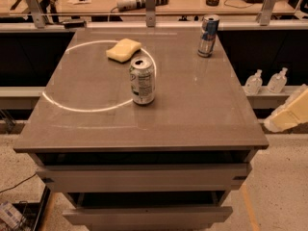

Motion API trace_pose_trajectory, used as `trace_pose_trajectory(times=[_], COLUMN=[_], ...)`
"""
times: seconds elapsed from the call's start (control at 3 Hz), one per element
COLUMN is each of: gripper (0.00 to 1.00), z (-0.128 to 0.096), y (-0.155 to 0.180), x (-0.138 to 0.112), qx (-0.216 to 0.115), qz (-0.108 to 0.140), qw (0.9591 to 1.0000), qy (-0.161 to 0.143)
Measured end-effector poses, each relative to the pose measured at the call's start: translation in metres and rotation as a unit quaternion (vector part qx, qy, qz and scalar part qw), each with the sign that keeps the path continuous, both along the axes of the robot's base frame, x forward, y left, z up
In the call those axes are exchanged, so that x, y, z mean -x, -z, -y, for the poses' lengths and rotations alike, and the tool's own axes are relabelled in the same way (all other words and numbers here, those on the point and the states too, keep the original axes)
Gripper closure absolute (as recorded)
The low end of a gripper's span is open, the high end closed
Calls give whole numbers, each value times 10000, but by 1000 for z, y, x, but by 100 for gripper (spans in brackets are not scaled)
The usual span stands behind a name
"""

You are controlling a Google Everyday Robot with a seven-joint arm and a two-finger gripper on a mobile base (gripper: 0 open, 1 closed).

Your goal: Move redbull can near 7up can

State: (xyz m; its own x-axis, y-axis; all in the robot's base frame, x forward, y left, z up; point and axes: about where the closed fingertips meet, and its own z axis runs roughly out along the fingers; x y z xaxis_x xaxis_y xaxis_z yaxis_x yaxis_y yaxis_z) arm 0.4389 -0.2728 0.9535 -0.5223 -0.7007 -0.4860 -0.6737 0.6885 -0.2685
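Observation:
The redbull can (208, 35), slim and blue-and-silver, stands upright near the far right edge of the grey table (202, 114). The 7up can (142, 81), wider and pale silvery-green with an opened top, stands upright near the table's middle. The two cans are well apart. A pale part of my arm (290, 113) shows at the right edge of the view, beside and below the table's right side. My gripper is at the right edge of the view and touches neither can.
A yellow sponge (123, 49) lies behind the 7up can, on a white ring marked on the tabletop. Two small clear bottles (264, 82) stand on a low shelf to the right. A cluttered bench runs behind the table.

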Motion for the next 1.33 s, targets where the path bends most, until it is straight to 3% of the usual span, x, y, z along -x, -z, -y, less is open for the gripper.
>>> trace_pose_trajectory(times=[0.33,0.67,1.0,1.33], gripper=[0,0,0,0], z=[14,22,30,55], y=[42,75,70,48], x=[9,4,-23,-46], qx=[-615,-1214,-1766,-2163], qz=[247,813,1742,2794], qw=[9974,9886,9674,9312], qy=[283,353,499,894])
